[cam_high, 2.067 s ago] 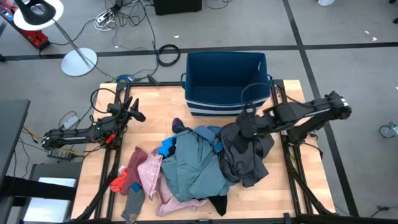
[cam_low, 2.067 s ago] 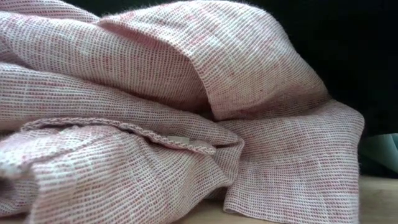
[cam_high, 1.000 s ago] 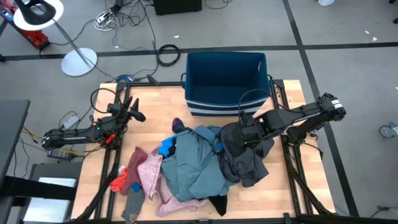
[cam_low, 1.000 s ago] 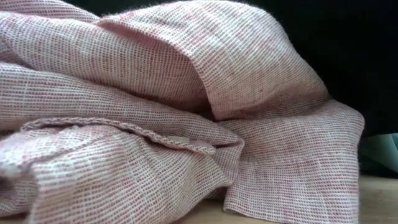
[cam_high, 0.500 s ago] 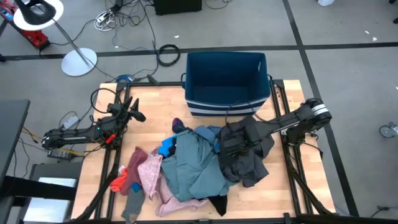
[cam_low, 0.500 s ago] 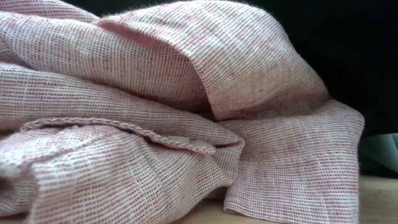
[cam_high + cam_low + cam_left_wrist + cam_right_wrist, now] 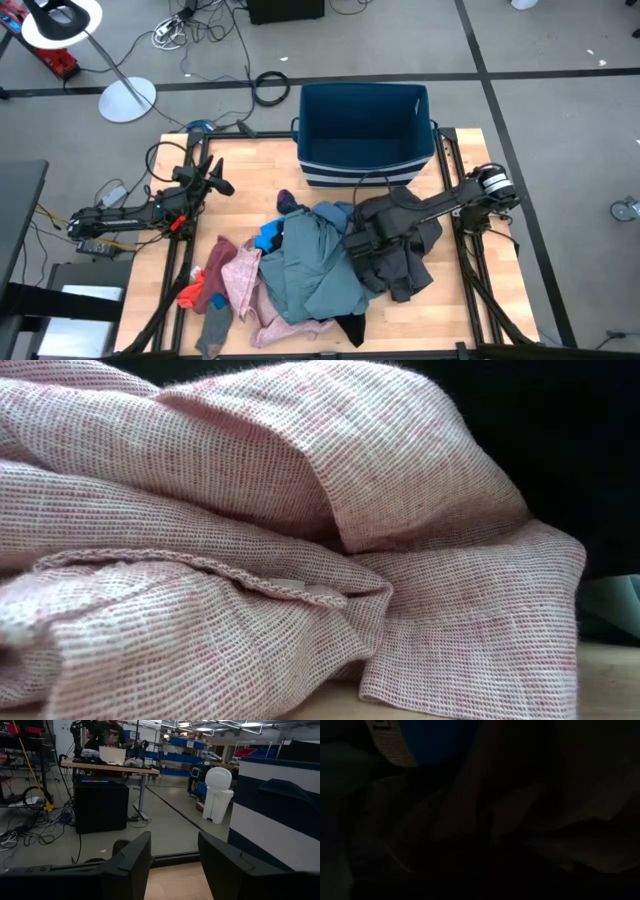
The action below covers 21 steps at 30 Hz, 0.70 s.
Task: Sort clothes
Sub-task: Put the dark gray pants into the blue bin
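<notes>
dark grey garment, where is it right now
In the high view the dark grey garment lies on the right of the clothes pile, against the teal-grey garment and just in front of the blue bin, with the right gripper on it.

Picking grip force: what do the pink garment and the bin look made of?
Pink garment: soft woven cloth, probably cotton or linen; open weave, matte, folds loosely. Bin: looks like rigid plastic; smooth dark blue straight walls, white stripes.

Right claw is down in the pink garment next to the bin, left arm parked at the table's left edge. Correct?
Not quite. In the high view the right claw is buried in the dark grey garment, not the pink garment. The rest holds: bin nearby, left claw parked left.
</notes>
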### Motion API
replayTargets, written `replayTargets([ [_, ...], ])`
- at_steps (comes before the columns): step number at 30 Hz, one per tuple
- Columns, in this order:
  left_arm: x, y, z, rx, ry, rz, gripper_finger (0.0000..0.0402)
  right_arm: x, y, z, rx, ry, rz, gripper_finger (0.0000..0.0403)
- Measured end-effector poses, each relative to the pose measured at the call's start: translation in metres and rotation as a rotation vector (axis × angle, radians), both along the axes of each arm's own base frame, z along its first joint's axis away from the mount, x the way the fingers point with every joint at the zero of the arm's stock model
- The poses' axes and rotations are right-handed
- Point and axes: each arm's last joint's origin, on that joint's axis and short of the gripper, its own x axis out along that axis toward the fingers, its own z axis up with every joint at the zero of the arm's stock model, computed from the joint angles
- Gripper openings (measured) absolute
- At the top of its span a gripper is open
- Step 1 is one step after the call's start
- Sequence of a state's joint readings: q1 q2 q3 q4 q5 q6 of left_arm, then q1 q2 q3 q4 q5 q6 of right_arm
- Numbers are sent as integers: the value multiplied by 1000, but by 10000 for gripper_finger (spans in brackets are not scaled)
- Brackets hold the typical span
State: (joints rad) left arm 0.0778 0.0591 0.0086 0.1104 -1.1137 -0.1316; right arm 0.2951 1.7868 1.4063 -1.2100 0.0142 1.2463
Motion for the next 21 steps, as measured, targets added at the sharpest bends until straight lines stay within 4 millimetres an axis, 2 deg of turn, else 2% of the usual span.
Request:
replayTargets([
  [8, 0, 0, 0, 0, 0, 0, 170, -14, -5, 33, -4, -115, -89, 8],
  [16, 0, 0, 0, 0, 0, 0, 170, -27, -16, 95, -131, -378, -143, 5],
  [21, 0, 0, 0, 0, 0, 0, 170, -28, -27, 129, -223, -510, -124, 5],
])
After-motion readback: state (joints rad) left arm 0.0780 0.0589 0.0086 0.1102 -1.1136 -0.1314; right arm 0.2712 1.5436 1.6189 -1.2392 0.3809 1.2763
